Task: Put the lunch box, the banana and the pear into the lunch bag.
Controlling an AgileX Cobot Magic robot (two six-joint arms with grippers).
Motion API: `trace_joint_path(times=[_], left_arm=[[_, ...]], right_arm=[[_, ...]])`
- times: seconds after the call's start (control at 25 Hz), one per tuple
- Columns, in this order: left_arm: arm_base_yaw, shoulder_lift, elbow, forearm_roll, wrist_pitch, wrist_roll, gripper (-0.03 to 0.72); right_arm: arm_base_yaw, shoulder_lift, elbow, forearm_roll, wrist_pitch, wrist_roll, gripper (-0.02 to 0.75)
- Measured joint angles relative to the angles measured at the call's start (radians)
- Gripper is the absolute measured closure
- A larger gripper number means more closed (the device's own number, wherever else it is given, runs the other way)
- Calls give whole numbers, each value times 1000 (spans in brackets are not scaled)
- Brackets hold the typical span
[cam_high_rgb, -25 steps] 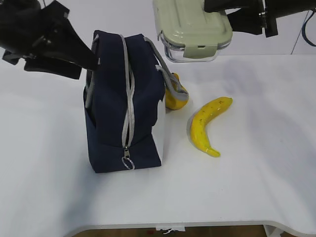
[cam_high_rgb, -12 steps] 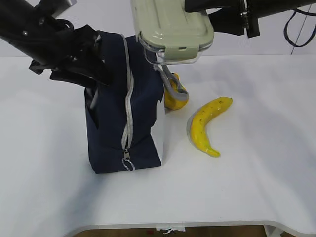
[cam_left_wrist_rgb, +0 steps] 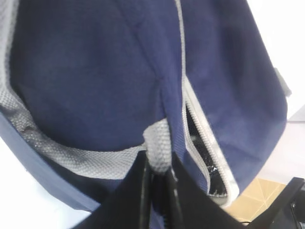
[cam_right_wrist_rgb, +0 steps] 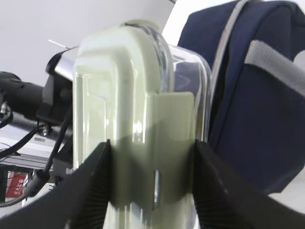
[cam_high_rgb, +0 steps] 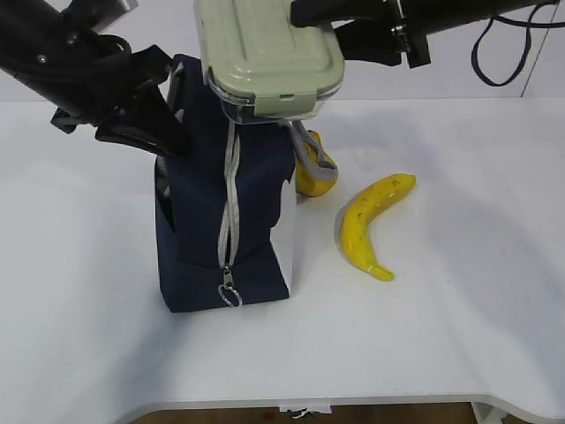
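Right pincer point(cam_high_rgb: 349, 40), exterior view: clamped on one long side of the lunch box point(cam_high_rgb: 265, 57), which hangs level in the air directly over the top of the lunch bag point(cam_high_rgb: 225, 208). Box noted as a clear rectangular tub with rounded corners under a sage-green snap lid. Left pincer point(cam_high_rgb: 163, 132) sits against the upper left side of the bag; whether it is pressed together cannot be told from this angle. Bag stands upright on the white desk point(cam_high_rgb: 459, 336), navy fabric, grey zipper running down its face to a ring pull point(cam_high_rgb: 229, 294) near the base, white panel on its right side. Pear point(cam_high_rgb: 309, 177), plump and yellow, rests on the desk just beside the bag's right side, partly behind a hanging grey handle point(cam_high_rgb: 309, 155). Banana point(cam_high_rgb: 366, 225), long, curved, speckled, lies on the desk near the pear, apart from the bag. Left wrist view: left pincer point(cam_left_wrist_rgb: 159, 167) is pinching a grey webbing handle point(cam_left_wrist_rgb: 157, 145) of the bag; beside it the zipper gapes and silver foil lining point(cam_left_wrist_rgb: 202, 157) shows within. Right wrist view: both fingers point(cam_right_wrist_rgb: 93, 191) of the right pincer press the lid's side clip and the clear wall of the box, with the navy bag behind it.
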State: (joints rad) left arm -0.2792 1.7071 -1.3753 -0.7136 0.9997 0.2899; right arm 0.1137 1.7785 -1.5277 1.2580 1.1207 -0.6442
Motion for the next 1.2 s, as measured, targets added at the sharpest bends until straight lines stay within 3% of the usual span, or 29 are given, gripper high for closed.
trace_joint_path(times=[0.48, 0.68, 0.96, 1.2], left_arm=[[0, -2, 0, 0, 6, 0, 675], [0, -24, 0, 2, 6, 10, 676], [0, -34, 0, -74, 4, 144, 676], [0, -34, 0, -125, -10, 208, 676]], right_arm=[[4, 126, -4, 21, -30, -21, 376], [4, 148, -6, -98, -104, -36, 376], [11, 155, -6, -146, -158, -36, 376], [73, 157, -6, -142, -169, -38, 376]])
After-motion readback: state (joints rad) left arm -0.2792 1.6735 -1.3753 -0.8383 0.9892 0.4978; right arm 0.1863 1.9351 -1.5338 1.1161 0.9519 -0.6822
